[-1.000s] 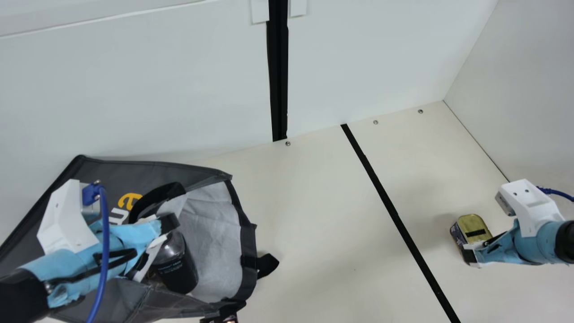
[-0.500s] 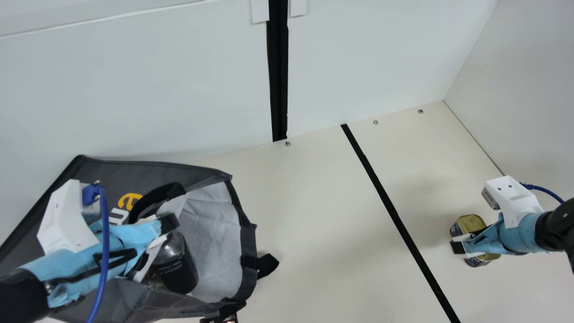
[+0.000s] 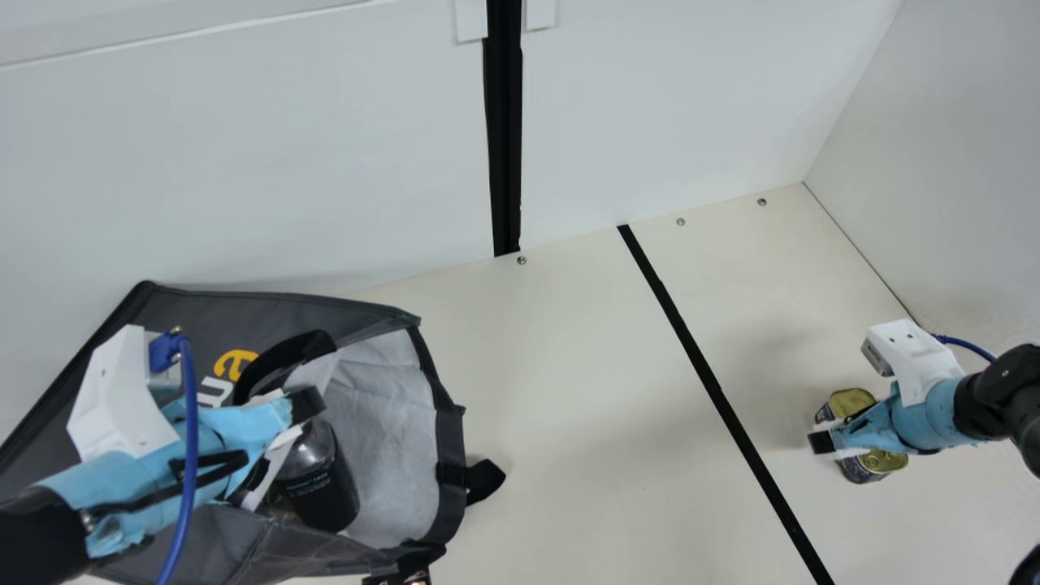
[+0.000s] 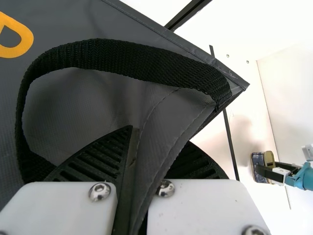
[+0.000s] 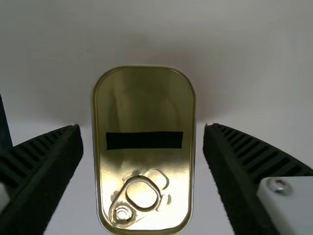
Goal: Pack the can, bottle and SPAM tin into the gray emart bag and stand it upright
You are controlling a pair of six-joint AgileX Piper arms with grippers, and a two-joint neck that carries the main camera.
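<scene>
My left gripper (image 3: 284, 418) is at the gray emart bag (image 3: 280, 305), which lies with its mouth toward the right; a dark bottle (image 3: 317, 487) is inside. In the left wrist view my left gripper (image 4: 142, 161) is shut on the bag's gray edge (image 4: 166, 127), beside its black handle (image 4: 132, 58). At the right, my right gripper (image 3: 825, 441) is over the SPAM tin (image 3: 851, 404). The right wrist view has my right gripper (image 5: 143, 142) open, its fingers on either side of the gold-lidded tin (image 5: 144, 107), apart from it.
A black strip (image 3: 715, 386) runs across the cream table (image 3: 569, 390) between bag and tin. White walls (image 3: 244, 162) rise behind and at the right. A small dark object (image 3: 406, 578) pokes in below the bag's mouth.
My right gripper has moved left and slightly toward the back over the tin, uncovering the tin's near end. The left arm, bag and bottle have kept still.
</scene>
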